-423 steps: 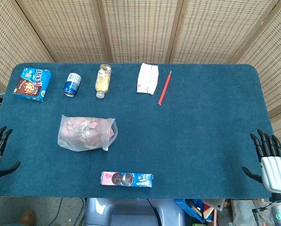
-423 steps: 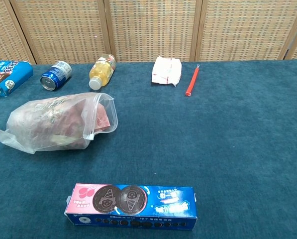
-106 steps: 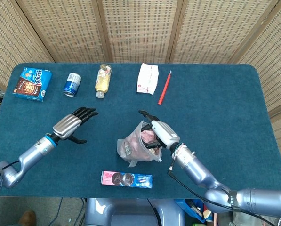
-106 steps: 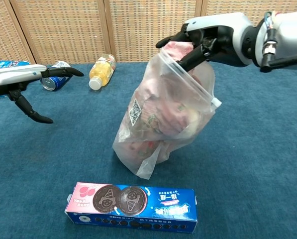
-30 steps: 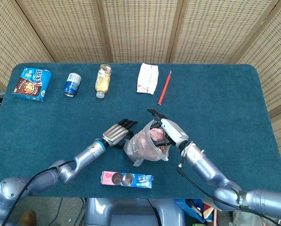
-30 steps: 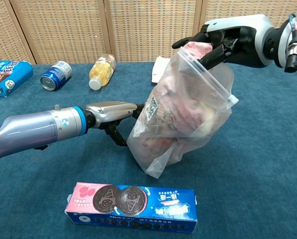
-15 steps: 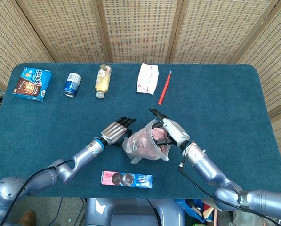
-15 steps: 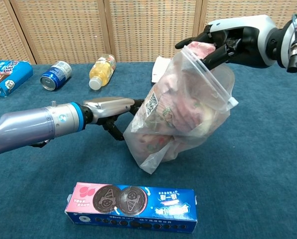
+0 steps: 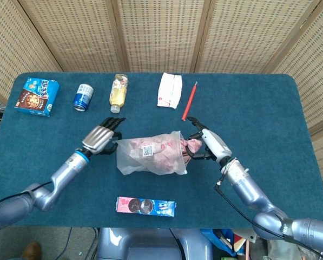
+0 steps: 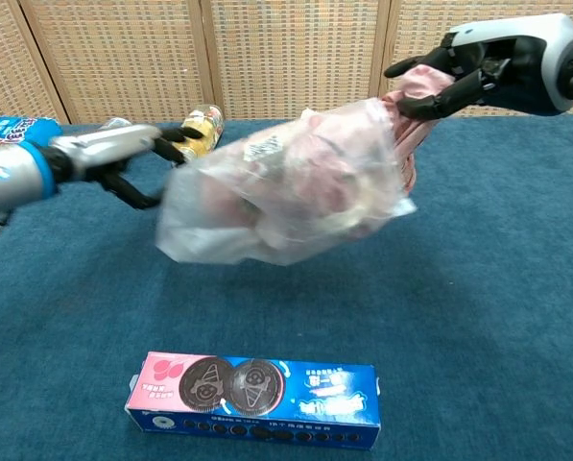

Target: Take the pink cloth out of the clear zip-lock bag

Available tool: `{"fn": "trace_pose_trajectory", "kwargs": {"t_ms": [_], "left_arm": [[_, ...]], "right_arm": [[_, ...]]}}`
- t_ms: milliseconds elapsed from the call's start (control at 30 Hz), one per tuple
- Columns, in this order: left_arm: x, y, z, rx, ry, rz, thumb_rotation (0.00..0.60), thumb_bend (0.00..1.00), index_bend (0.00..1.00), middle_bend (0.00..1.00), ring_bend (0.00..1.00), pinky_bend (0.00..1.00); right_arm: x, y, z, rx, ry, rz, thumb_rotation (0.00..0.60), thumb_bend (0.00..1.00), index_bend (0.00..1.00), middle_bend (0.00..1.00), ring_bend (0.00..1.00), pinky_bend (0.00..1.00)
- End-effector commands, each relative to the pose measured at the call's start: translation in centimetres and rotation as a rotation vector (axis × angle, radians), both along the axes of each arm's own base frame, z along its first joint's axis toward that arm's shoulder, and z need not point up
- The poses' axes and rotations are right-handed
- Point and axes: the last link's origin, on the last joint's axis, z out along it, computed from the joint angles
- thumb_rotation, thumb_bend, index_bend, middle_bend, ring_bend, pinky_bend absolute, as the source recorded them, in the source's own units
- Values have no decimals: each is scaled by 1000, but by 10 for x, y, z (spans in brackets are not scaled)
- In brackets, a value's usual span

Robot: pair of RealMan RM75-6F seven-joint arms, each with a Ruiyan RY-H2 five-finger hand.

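— Since a moment ago, the bag (image 9: 150, 157) has tipped from upright to lying sideways in the air, and the left robot hand (image 9: 100, 139) has drawn back from it.

— Who holds it?

— The right robot hand (image 9: 204, 145) grips the pink cloth (image 10: 416, 96) at the bag's mouth, above the bench (image 9: 258, 119). The left one hangs released, fingers partly closed.

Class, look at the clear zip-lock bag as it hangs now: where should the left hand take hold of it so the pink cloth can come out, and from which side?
Probably the closed bottom corner of the zip-lock bag, approached from the robot's left. The bag lies sideways with its mouth toward the right hand, which pinches the pink cloth there. The left hand is at that far end.
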Motion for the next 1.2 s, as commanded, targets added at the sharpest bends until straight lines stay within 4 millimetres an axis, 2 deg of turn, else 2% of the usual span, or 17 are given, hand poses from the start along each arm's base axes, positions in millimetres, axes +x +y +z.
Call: {"fn": "trace_pose_trajectory", "kwargs": {"t_ms": [33, 133, 167, 200, 233, 433, 567, 733, 767, 800, 867, 900, 933, 1000, 1133, 1167, 1200], "left_arm": [[-29, -3, 34, 63, 29, 45, 600, 561, 684, 0, 0, 0], [-54, -4, 61, 112, 75, 81, 600, 562, 685, 0, 0, 0], [-67, -5, 75, 136, 96, 104, 600, 563, 686, 0, 0, 0], [-89, -5, 100, 191, 137, 149, 600, 563, 687, 0, 0, 0], [-102, -8, 117, 214, 156, 172, 600, 564, 687, 0, 0, 0], [-153, -15, 183, 344, 209, 300, 600, 563, 688, 0, 0, 0], [-173, -18, 204, 381, 210, 351, 600, 564, 689, 0, 0, 0], [-181, -19, 205, 379, 206, 372, 600, 565, 689, 0, 0, 0], [-182, -20, 204, 374, 211, 376, 600, 564, 651, 0, 0, 0], [-183, -20, 204, 368, 216, 382, 600, 540, 553, 0, 0, 0], [-186, -23, 202, 336, 214, 414, 600, 329, 141, 0, 0, 0], [-185, -24, 204, 333, 194, 422, 600, 242, 40, 0, 0, 0], [-182, -27, 207, 342, 160, 424, 600, 155, 0, 0, 0, 0], [-180, -33, 212, 358, 122, 421, 600, 103, 0, 0, 0, 0], [-176, -49, 226, 391, 63, 409, 600, 89, 0, 0, 0, 0], [-175, -57, 232, 414, 36, 403, 600, 89, 0, 0, 0, 0], [-175, -74, 238, 443, 14, 391, 600, 89, 0, 0, 0, 0]], "right_arm": [[-11, -3, 3, -12, 11, -27, 600, 594, 774, 0, 0, 0], [-24, -6, 7, -32, 37, -50, 600, 594, 774, 0, 0, 0], [-31, -8, 9, -42, 48, -61, 600, 594, 774, 0, 0, 0], [-43, -11, 14, -64, 76, -81, 600, 594, 774, 0, 0, 0], [-49, -14, 18, -75, 92, -90, 600, 594, 774, 0, 0, 0], [-79, -24, 33, -124, 157, -138, 600, 594, 774, 0, 0, 0], [-92, -26, 37, -134, 178, -162, 600, 594, 774, 0, 0, 0], [-96, -25, 39, -133, 190, -158, 600, 595, 773, 0, 0, 0], [-96, -24, 40, -138, 195, -147, 600, 576, 720, 0, 0, 0], [-95, -22, 42, -143, 201, -133, 600, 511, 631, 0, 0, 0], [-95, -15, 47, -153, 252, -81, 600, 164, 198, 0, 0, 0], [-95, -13, 52, -169, 275, -59, 600, 64, 89, 0, 0, 0], [-95, -9, 59, -203, 306, -27, 600, 2, 7, 0, 0, 0], [-98, -3, 67, -259, 352, 14, 600, 0, 0, 0, 0, 0], [-110, 11, 81, -358, 447, 84, 600, 0, 0, 0, 0, 0], [-118, 18, 88, -399, 502, 109, 600, 0, 0, 0, 0, 0], [-133, 32, 96, -444, 570, 132, 600, 0, 0, 0, 0, 0]]}}
